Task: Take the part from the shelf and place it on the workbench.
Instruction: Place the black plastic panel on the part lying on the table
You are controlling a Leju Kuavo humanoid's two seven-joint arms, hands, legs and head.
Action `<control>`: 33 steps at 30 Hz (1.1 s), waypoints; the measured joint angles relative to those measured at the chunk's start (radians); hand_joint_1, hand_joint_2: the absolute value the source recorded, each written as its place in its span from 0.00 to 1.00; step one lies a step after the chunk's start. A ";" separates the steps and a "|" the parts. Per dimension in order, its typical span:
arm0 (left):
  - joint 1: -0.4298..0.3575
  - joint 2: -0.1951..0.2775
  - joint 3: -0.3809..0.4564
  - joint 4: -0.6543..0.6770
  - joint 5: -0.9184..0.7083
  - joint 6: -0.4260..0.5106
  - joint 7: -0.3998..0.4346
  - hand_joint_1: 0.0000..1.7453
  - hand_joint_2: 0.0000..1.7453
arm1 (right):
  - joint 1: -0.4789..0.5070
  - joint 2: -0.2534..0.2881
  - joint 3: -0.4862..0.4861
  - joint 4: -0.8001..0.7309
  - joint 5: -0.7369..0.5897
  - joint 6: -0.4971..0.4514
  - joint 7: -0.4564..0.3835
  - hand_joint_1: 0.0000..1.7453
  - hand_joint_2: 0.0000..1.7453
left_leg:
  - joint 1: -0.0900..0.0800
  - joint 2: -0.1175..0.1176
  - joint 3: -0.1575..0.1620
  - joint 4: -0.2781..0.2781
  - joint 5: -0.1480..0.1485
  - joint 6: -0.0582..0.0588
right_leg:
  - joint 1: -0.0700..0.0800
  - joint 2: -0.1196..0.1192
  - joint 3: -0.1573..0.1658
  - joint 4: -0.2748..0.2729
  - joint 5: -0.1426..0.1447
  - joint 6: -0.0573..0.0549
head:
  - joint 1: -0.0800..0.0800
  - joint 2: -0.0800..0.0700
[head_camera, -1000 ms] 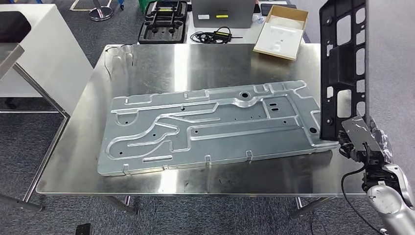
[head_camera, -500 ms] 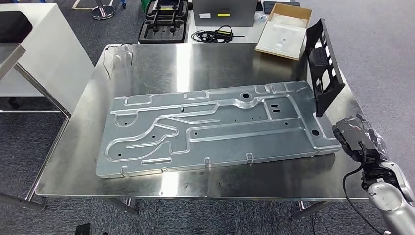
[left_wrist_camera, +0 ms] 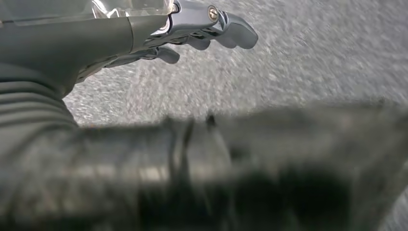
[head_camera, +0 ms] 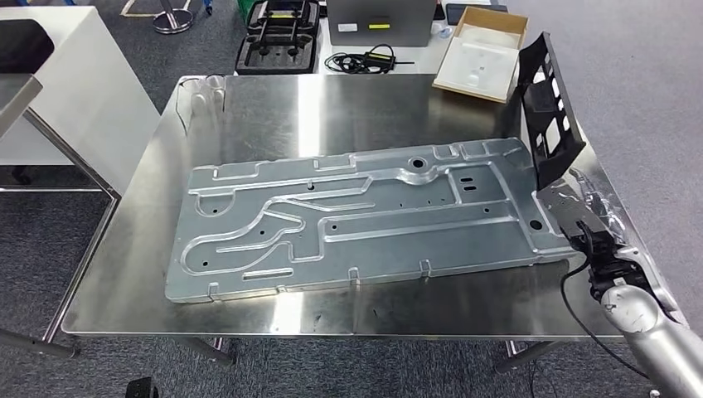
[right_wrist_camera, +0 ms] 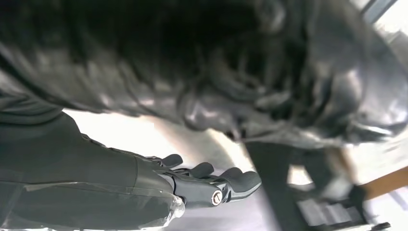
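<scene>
The part is a black slotted plastic panel (head_camera: 545, 108). It leans tilted over the right end of the steel workbench (head_camera: 348, 108), with its lower end by the right edge of a large stamped metal plate (head_camera: 356, 215). My right hand (head_camera: 580, 217) is open by that lower end. In the right wrist view the part is a dark slotted shape at the lower right, beyond the right hand (right_wrist_camera: 202, 180), whose fingers lie stretched out towards it. My left hand (left_wrist_camera: 192, 33) hangs over grey carpet and holds nothing.
The metal plate covers most of the bench. Beyond the far edge lie a cardboard box (head_camera: 478, 51), a black moulded tray (head_camera: 278, 37), a grey case (head_camera: 380, 23) and a cable (head_camera: 365, 60). A white table (head_camera: 75, 91) stands at the left.
The black part has gone from upright to leaning, its top tipped away from me. My right hand has shifted forward and left, closer to the metal plate's right end.
</scene>
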 joint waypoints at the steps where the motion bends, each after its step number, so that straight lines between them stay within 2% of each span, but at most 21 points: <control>1: 0.000 -0.001 0.002 0.000 0.003 0.012 0.005 0.00 0.00 | -0.007 0.003 0.010 -0.006 0.004 -0.001 -0.003 0.00 0.00 | 0.002 0.001 0.007 -0.011 0.006 0.003 | 0.001 -0.001 -0.001 0.003 -0.004 0.005 | 0.000 0.000; 3: 0.000 -0.004 0.005 0.000 0.007 0.029 0.014 0.00 0.00 | -0.025 0.008 0.026 -0.015 0.012 -0.004 -0.007 0.00 0.00 | 0.007 0.002 0.020 -0.032 0.016 0.011 | 0.004 -0.004 -0.027 0.062 -0.041 0.010 | 0.003 0.000; 5: 0.000 -0.007 0.009 0.000 0.008 0.034 0.019 0.00 0.00 | -0.039 0.014 0.042 -0.020 0.016 -0.007 -0.006 0.00 0.00 | 0.006 0.002 0.023 -0.035 0.016 0.015 | 0.003 -0.004 -0.082 0.183 -0.096 0.013 | 0.005 0.000; 6: 0.000 -0.008 0.010 0.000 0.009 0.035 0.020 0.00 0.00 | -0.042 0.019 0.051 -0.023 0.017 -0.008 -0.006 0.00 0.00 | 0.006 0.002 0.023 -0.033 0.015 0.016 | 0.002 -0.004 -0.107 0.230 -0.109 0.014 | 0.005 0.000; 7: 0.001 -0.009 0.010 0.000 0.009 0.035 0.021 0.00 0.00 | -0.043 0.023 0.057 -0.026 0.018 -0.008 -0.006 0.00 0.00 | 0.006 0.001 0.023 -0.031 0.013 0.017 | 0.002 -0.004 -0.116 0.245 -0.103 0.015 | 0.005 0.000; 8: 0.001 -0.010 0.010 0.000 0.010 0.036 0.022 0.00 0.00 | -0.045 0.026 0.062 -0.028 0.019 -0.008 -0.006 0.00 0.00 | 0.007 0.000 0.023 -0.027 0.011 0.015 | 0.000 -0.005 -0.108 0.225 -0.081 0.016 | 0.005 0.000; 9: 0.001 -0.012 0.010 0.000 0.010 0.037 0.024 0.00 0.00 | -0.047 0.029 0.065 -0.030 0.020 -0.008 -0.008 0.00 0.00 | 0.007 -0.002 0.023 -0.021 0.007 0.013 | -0.001 -0.005 -0.083 0.172 -0.046 0.016 | 0.005 0.000; 11: 0.001 -0.015 0.011 0.000 0.010 0.045 0.031 0.00 0.00 | -0.059 0.033 0.071 -0.037 0.024 -0.010 -0.014 0.00 0.00 | 0.006 -0.004 0.016 -0.001 -0.003 0.003 | -0.002 -0.004 -0.029 0.061 -0.003 0.014 | 0.005 0.000; 13: 0.001 -0.016 0.011 0.000 0.013 0.058 0.041 0.00 0.00 | -0.071 0.039 0.081 -0.050 0.039 -0.015 -0.019 0.00 0.00 | 0.004 -0.005 0.005 0.014 -0.007 -0.008 | 0.000 -0.002 -0.012 0.019 0.003 0.005 | 0.004 0.000; 16: 0.002 -0.016 0.012 0.000 0.019 0.073 0.056 0.00 0.00 | -0.089 0.055 0.104 -0.080 0.075 -0.029 -0.006 0.00 0.00 | 0.004 -0.005 -0.006 0.024 -0.014 -0.021 | 0.001 0.000 -0.019 0.017 0.011 -0.012 | 0.004 0.000; 18: 0.001 -0.017 0.013 0.000 0.023 0.080 0.062 0.00 0.00 | -0.108 0.068 0.125 -0.107 0.108 -0.036 0.013 0.00 0.00 | 0.007 -0.003 -0.031 0.084 -0.062 -0.034 | -0.002 -0.002 -0.024 0.015 0.018 -0.023 | 0.000 0.000; 20: 0.000 -0.019 0.015 0.000 0.025 0.085 0.064 0.00 0.00 | -0.128 0.080 0.150 -0.131 0.151 -0.039 0.034 0.00 0.00 | 0.012 -0.002 -0.076 0.201 -0.132 -0.044 | 0.000 -0.004 -0.032 0.015 0.024 -0.031 | -0.004 0.000; 21: 0.000 -0.020 0.015 0.000 0.026 0.087 0.065 0.00 0.00 | -0.135 0.087 0.164 -0.140 0.172 -0.039 0.044 0.00 0.00 | 0.013 -0.001 -0.094 0.250 -0.154 -0.046 | 0.002 -0.005 -0.037 0.015 0.027 -0.033 | -0.004 0.000; 22: 0.001 -0.022 0.016 0.000 0.026 0.088 0.065 0.00 0.00 | -0.140 0.094 0.177 -0.148 0.191 -0.039 0.053 0.00 0.00 | 0.014 -0.001 -0.097 0.270 -0.160 -0.046 | 0.004 -0.005 -0.041 0.015 0.031 -0.035 | -0.004 0.000; 23: 0.001 -0.023 0.016 0.000 0.027 0.090 0.065 0.00 0.00 | -0.144 0.101 0.189 -0.156 0.204 -0.038 0.061 0.00 0.00 | 0.014 -0.001 -0.082 0.256 -0.148 -0.042 | 0.006 -0.005 -0.045 0.015 0.035 -0.036 | -0.004 0.000; 25: 0.000 -0.024 0.016 0.000 0.027 0.092 0.065 0.00 0.00 | -0.156 0.112 0.208 -0.171 0.218 -0.031 0.073 0.00 0.00 | 0.009 -0.001 -0.006 0.137 -0.098 -0.028 | 0.008 -0.005 -0.052 0.014 0.044 -0.035 | -0.004 0.000; 27: -0.002 -0.024 0.017 0.000 0.029 0.095 0.066 0.00 0.00 | -0.176 0.121 0.223 -0.181 0.223 -0.020 0.082 0.00 0.00 | 0.000 0.001 0.057 0.028 -0.066 -0.013 | 0.008 -0.005 -0.054 0.012 0.054 -0.029 | -0.004 0.000; 29: -0.005 -0.024 0.020 0.000 0.030 0.096 0.069 0.00 0.00 | -0.197 0.130 0.238 -0.185 0.225 -0.005 0.088 0.00 0.00 | -0.007 0.003 0.064 0.000 -0.058 -0.004 | 0.005 -0.006 -0.054 0.005 0.064 -0.016 | -0.003 0.000; 31: -0.005 -0.025 0.023 0.000 0.031 0.096 0.074 0.00 0.00 | -0.212 0.140 0.253 -0.186 0.225 0.008 0.090 0.00 0.00 | -0.005 0.004 0.064 -0.017 -0.035 0.006 | 0.003 -0.007 -0.055 -0.001 0.071 -0.005 | -0.003 0.000; 32: -0.005 -0.026 0.025 0.000 0.030 0.096 0.077 0.00 0.00 | -0.219 0.143 0.259 -0.186 0.225 0.012 0.091 0.00 0.00 | -0.003 0.006 0.063 -0.028 -0.021 0.011 | 0.004 -0.006 -0.059 0.007 0.058 -0.001 | -0.003 0.000; 33: -0.005 -0.027 0.025 0.000 0.030 0.096 0.080 0.00 0.00 | -0.228 0.145 0.265 -0.186 0.225 0.015 0.093 0.00 0.00 | 0.000 0.008 0.060 -0.037 -0.006 0.015 | 0.004 -0.006 -0.069 0.034 0.027 0.002 | -0.002 0.000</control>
